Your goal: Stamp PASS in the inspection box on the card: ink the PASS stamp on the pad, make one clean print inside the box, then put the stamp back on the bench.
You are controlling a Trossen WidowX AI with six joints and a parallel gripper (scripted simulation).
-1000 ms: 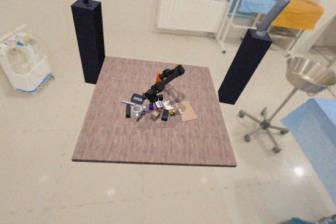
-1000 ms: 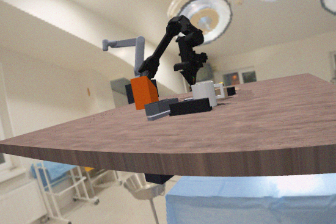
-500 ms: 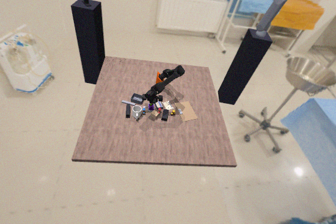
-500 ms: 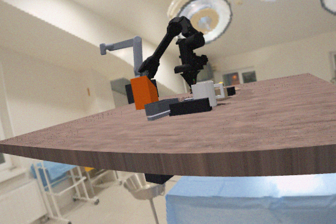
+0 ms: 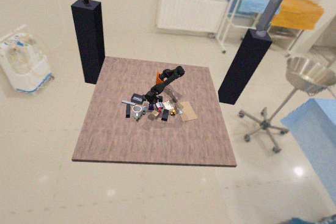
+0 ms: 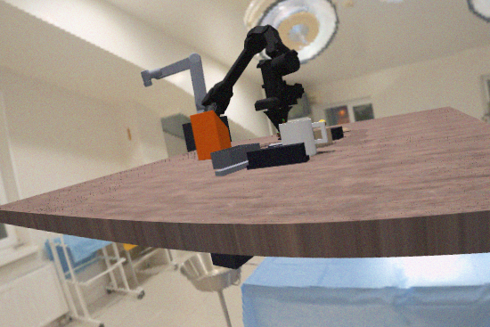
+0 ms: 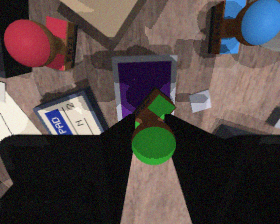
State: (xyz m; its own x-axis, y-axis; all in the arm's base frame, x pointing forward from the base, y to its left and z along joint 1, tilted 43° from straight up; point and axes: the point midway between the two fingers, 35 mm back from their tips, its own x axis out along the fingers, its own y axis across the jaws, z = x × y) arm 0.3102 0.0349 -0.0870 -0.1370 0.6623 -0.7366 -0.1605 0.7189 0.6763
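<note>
The fingers [image 5: 151, 103] [image 6: 279, 131] grip a green-knobbed stamp [image 7: 154, 144] over brownish wood-grain tabletop [image 5: 153, 144] [image 6: 178, 198] [image 7: 150, 200] (pale-walled room).

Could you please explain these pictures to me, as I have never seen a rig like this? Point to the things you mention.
The machine is one black jointed arm [image 5: 159, 87] [image 6: 238, 69] ending in a two-fingered tool [image 7: 149, 119]. One picture looks down from above, one looks across the bench [image 5: 146, 144] [image 6: 356, 189] from low at its side, and one looks along the tool from the wrist.

The tool grips a green stamp [image 7: 154, 145], directly over the purple ink pad [image 7: 145, 75]; whether they touch, I cannot tell. Around them lie a red stamp [image 7: 29, 43], a blue stamp [image 7: 262, 21] and a pad lid [image 7: 72, 116] with printed lettering. A white mug [image 5: 137, 112] [image 6: 296, 135] stands nearby.
</note>
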